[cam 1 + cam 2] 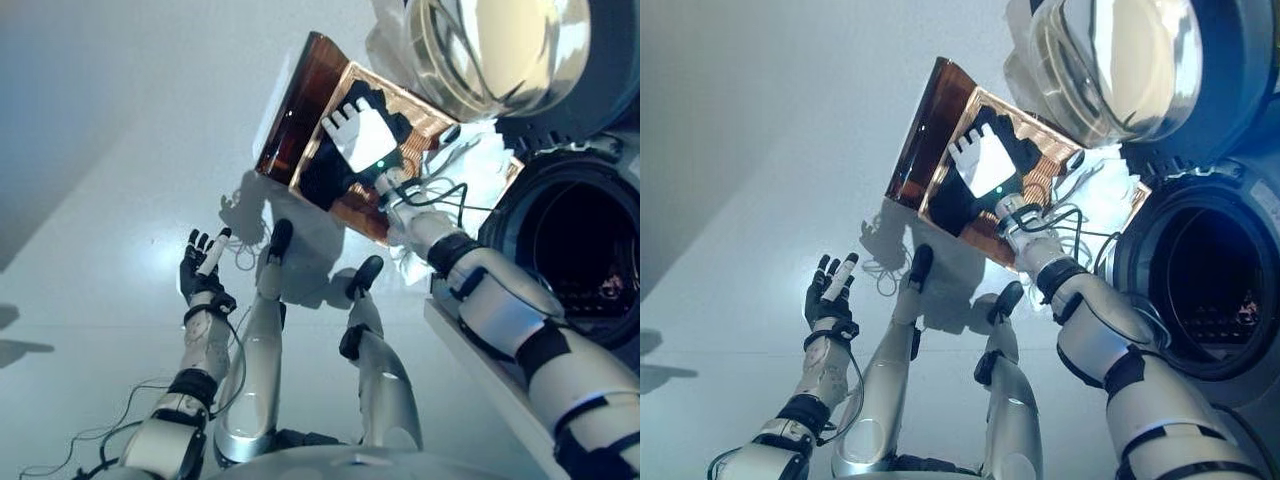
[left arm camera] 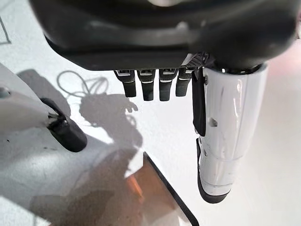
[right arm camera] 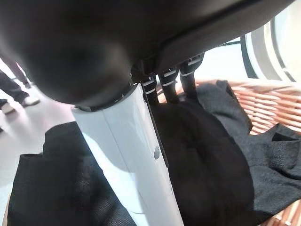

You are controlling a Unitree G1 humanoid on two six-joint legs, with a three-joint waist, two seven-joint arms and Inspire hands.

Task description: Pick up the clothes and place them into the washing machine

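A brown wicker basket (image 1: pixel 300 110) stands on a glossy brown table in front of the washing machine (image 1: pixel 610 160). Black clothes (image 1: pixel 325 175) lie in it. My right hand (image 1: pixel 365 135) is over the basket, open, its straight fingers (image 3: pixel 171 84) reaching down onto the black clothes (image 3: pixel 221 155); the white-covered thumb (image 3: pixel 127 155) lies alongside. My left hand (image 1: pixel 200 265) hangs open over bare floor to the left of the basket, holding nothing. Its fingers (image 2: pixel 150 84) are relaxed, and a corner of the table (image 2: pixel 155 197) shows beyond them.
The machine's round drum opening (image 1: pixel 585 250) is dark, and its glass door (image 1: pixel 495 50) is swung open above the basket. Crumpled white material (image 1: pixel 480 165) lies between basket and machine. A person's legs (image 3: pixel 14 89) show beyond the basket.
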